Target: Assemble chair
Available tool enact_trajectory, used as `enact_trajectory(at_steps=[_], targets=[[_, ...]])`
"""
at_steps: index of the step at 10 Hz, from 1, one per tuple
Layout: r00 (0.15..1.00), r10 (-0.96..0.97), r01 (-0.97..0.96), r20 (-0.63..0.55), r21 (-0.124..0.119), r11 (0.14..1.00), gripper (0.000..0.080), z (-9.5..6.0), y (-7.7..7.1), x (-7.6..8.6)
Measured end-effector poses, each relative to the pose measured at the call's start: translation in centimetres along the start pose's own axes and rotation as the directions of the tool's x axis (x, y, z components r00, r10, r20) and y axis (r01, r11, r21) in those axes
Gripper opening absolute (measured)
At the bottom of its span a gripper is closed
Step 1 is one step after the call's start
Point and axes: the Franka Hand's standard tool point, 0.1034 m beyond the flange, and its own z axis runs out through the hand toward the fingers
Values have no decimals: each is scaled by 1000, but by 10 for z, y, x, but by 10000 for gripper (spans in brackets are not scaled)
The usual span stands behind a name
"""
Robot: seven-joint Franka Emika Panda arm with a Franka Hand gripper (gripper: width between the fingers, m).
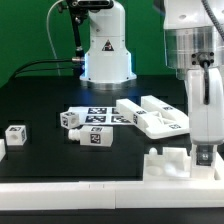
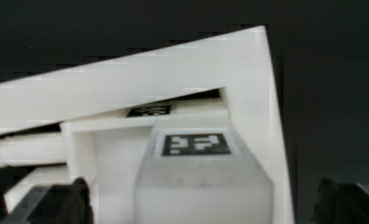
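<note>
Hand (image 1: pixel 204 156) w/ fingers (image 2: pixel 53 204) spread, prob. straddling chair part (image 2: pixel 184 118).

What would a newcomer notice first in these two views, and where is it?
The arm's gripper hangs low at the exterior view's right, beside a chunky white chair part by the border rail. A cluster of tagged blocks lies mid-table. In the wrist view a black-and-white tag sits close up.

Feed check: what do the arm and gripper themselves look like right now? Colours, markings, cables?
The arm is white up top with a silver-grey wrist section, ending in a pale grey gripper with dark fingers. Its white base carries a triangular warning label and glows blue at the foot. Black cables run to it.
</note>
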Motion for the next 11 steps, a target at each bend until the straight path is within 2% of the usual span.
enact_trajectory(at_steps=[1, 2, 7, 8, 10, 11], targets=[[1000, -30, 30, 7, 34, 999, 640, -13, 0, 5], [999, -43, 43, 8, 51, 998, 648, -24, 3, 11], [999, -45, 45, 4, 43, 998, 649, -21, 5, 14], [995, -97, 97, -1, 43, 994, 649, -20, 5, 16], [932, -364, 363, -5, 56, 930, 649, -18, 10, 47], [871, -491, 492, -21, 63, 869, 649, -20, 15, 61]])
